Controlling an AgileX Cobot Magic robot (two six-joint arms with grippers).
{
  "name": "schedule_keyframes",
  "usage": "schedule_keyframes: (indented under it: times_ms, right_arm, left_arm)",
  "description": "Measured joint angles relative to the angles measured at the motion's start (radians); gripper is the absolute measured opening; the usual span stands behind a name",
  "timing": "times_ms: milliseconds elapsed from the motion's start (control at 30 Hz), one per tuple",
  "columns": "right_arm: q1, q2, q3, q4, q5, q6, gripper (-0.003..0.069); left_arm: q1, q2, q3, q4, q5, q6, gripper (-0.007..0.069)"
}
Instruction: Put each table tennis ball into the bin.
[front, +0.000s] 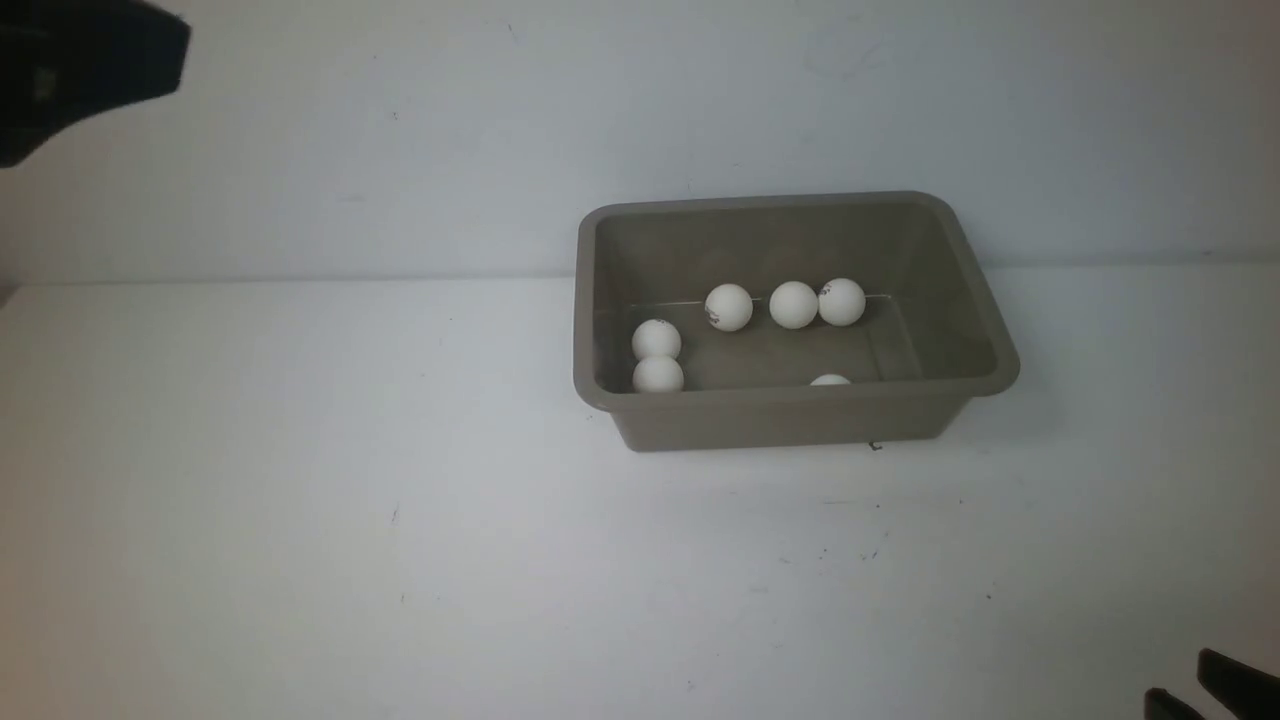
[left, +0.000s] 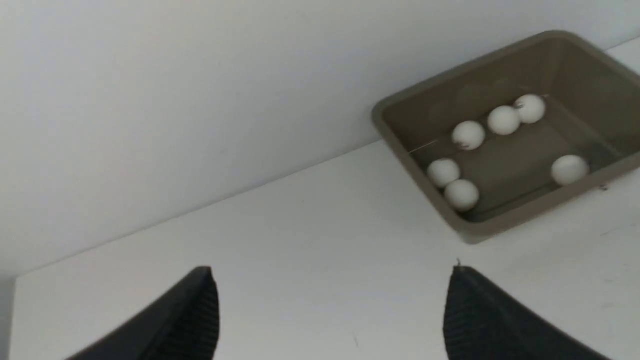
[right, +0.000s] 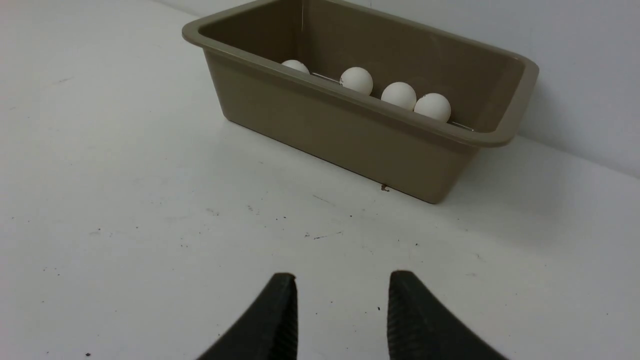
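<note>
All six table tennis balls are sitting inside the bin, so by the look of it the job is basically done. Three of them line up along the far wall, two are touching each other by the bin's left wall, and the sixth one hides behind the near wall, where the front view only catches its top. The left wrist view shows that one properly, on the floor near the front-right corner. They've probably settled against walls and each other because that's where light round things stop rolling on a flat floor

The bin itself is pushed back near the wall at the rear of the white table, a bit right of centre. No ball shows on the table in any view

Both arms are well away from it. The left gripper hangs high and off to the left, looking down and across at the bin from a distance, jaws spread wide with nothing between them. The right gripper sits low near the front-right corner of the table, pointed at the bin's near wall, holding nothing. Its fingers show a narrow gap at the tips so it's not fully closed

Reads like a pulled-back resting pose for the right arm, though the left is still moving, nothing left to reach for
</note>
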Motion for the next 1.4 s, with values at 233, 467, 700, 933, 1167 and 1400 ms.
schedule_keyframes:
  times_ms: [233, 467, 700, 933, 1167, 1400]
  right_arm:
    - [0.0, 0.0, 0.0, 0.0, 0.0, 0.0, 0.0243]
    - [0.0, 0.0, 0.0, 0.0, 0.0, 0.0, 0.0243]
    - [0.0, 0.0, 0.0, 0.0, 0.0, 0.0, 0.0243]
    - [0.0, 0.0, 0.0, 0.0, 0.0, 0.0, 0.0243]
    - [0.0, 0.0, 0.0, 0.0, 0.0, 0.0, 0.0243]
    - [0.0, 0.0, 0.0, 0.0, 0.0, 0.0, 0.0243]
  left_arm:
    - [0.0, -0.121, 0.345, 0.044, -0.18, -0.09, 0.0545]
    - [0.0, -0.293, 0.62, 0.044, -0.254, -0.134, 0.0545]
    - [0.0, -0.422, 0.869, 0.045, -0.457, -0.165, 0.0545]
    - [0.026, -0.441, 1.053, 0.051, -0.685, -0.165, 0.0545]
    - [0.034, -0.46, 1.157, 0.044, -0.802, -0.178, 0.0545]
    - [0.08, -0.534, 1.221, 0.029, -0.838, -0.178, 0.0545]
